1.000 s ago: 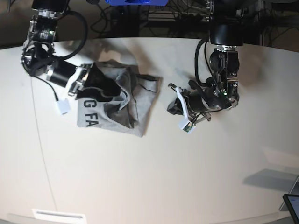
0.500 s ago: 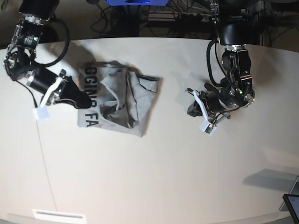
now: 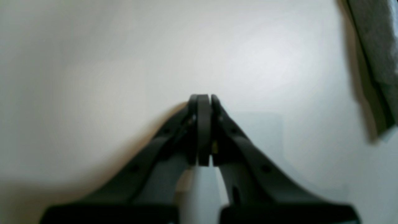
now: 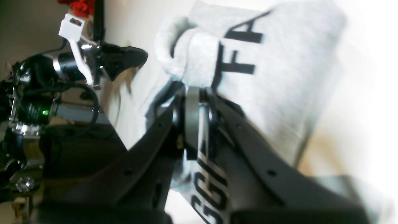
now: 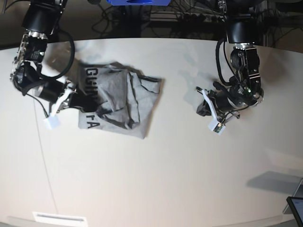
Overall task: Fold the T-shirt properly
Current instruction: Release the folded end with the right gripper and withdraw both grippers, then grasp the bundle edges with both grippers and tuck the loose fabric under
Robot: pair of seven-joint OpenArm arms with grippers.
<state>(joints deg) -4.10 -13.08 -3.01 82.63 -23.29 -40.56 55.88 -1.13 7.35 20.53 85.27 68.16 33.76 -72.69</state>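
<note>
The heather-grey T-shirt (image 5: 125, 101) lies crumpled on the pale table (image 5: 156, 175), with black letters showing along its left side. My right gripper (image 5: 88, 105) sits at that left edge. In the right wrist view its jaws (image 4: 196, 93) are pinched together on a rolled fold of the T-shirt (image 4: 279, 62) beside the printed letters. My left gripper (image 5: 202, 108) hovers over bare table to the right of the shirt. It is shut with nothing in it (image 3: 203, 98). Only a strip of the T-shirt (image 3: 373, 46) shows at the top right of the left wrist view.
A dark tablet corner (image 5: 296, 208) pokes in at the lower right edge. A white label (image 5: 59, 218) lies at the table's front left. Cables and a blue object (image 5: 137, 2) sit behind the table's far edge.
My right gripper shifted left over the shirt to its left edge and closed on the fabric. The left arm drew further right, away from the shirt.
</note>
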